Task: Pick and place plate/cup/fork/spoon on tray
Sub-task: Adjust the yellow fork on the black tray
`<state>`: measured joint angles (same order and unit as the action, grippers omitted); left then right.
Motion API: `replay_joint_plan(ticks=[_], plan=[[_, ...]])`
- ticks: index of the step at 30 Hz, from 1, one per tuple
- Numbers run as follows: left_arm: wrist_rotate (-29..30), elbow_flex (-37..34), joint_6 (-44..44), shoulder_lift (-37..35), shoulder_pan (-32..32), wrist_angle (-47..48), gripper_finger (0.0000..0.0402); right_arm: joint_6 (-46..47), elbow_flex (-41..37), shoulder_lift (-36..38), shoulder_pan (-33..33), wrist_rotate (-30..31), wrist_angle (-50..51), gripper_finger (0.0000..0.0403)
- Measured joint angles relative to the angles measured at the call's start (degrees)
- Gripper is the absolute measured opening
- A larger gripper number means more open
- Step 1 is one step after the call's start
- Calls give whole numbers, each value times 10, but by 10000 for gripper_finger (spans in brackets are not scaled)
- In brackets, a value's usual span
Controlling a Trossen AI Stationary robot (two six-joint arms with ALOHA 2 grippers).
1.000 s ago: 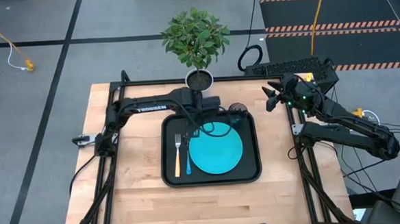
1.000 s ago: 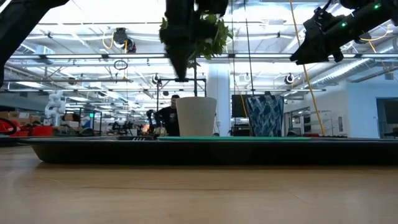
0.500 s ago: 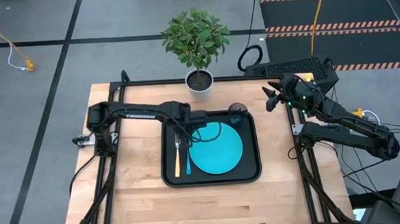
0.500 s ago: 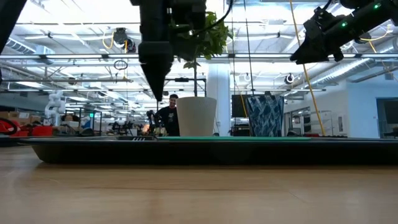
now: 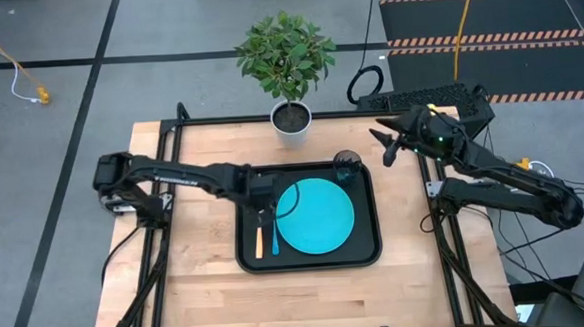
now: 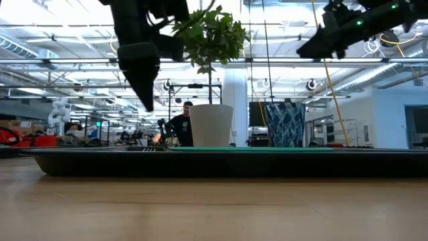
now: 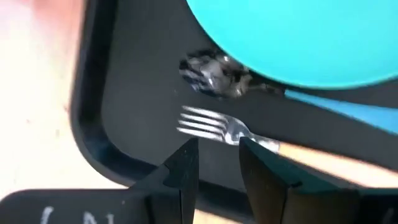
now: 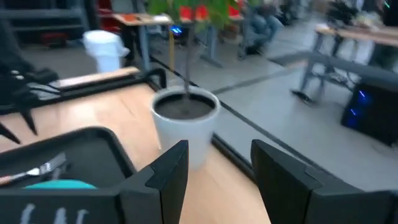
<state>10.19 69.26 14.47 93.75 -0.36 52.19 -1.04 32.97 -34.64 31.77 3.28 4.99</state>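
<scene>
The black tray (image 5: 243,258) lies mid-table. On it rest the turquoise plate (image 5: 315,215), the dark cup (image 5: 347,167) at its far edge, and the orange-handled fork (image 5: 258,241) and blue-handled spoon (image 5: 274,243) side by side left of the plate. My left gripper (image 5: 262,200) hangs above the tray's far left part, pointing steeply down. In the left wrist view its fingers (image 7: 186,165) stand slightly apart just short of the fork's tines (image 7: 202,124), with nothing between them. My right gripper (image 5: 379,144) is open, raised beyond the tray's far right corner.
A white pot with a green plant (image 5: 292,118) stands at the table's far edge, behind the tray. Bare wood lies left, right and near of the tray. A black frame rail runs around the table. A person shows far off in the room behind (image 6: 179,127).
My left gripper has swung from the tray's far edge near the plant pot toward the table's left edge and a little nearer, sinking and rolling about its own axis. It now hangs over the fork and spoon. My right gripper has turned slightly in place.
</scene>
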Motion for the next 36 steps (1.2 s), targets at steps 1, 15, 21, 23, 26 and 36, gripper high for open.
replay_joint_plan(ticks=[1, 15, 21, 23, 26, 36], plan=[[17, -8, 6, -9, -5, -15, 118, -5, 0, -8, 0, -5, -19, 169], [89, -153, 156, -60, -44, -247, 118, -28, 0, -124, -11, -65, -247, 169], [64, -173, 230, -62, -41, -281, 118, -60, 0, -148, -33, -63, -317, 169], [66, -164, 251, -76, -48, -278, 118, -65, 0, -152, -34, -64, -341, 169], [65, -149, 281, -86, -58, -286, 118, -11, 0, -152, -34, -65, -360, 169], [53, -150, 353, -92, -71, -264, 118, -7, 0, -153, -35, -72, -376, 169]])
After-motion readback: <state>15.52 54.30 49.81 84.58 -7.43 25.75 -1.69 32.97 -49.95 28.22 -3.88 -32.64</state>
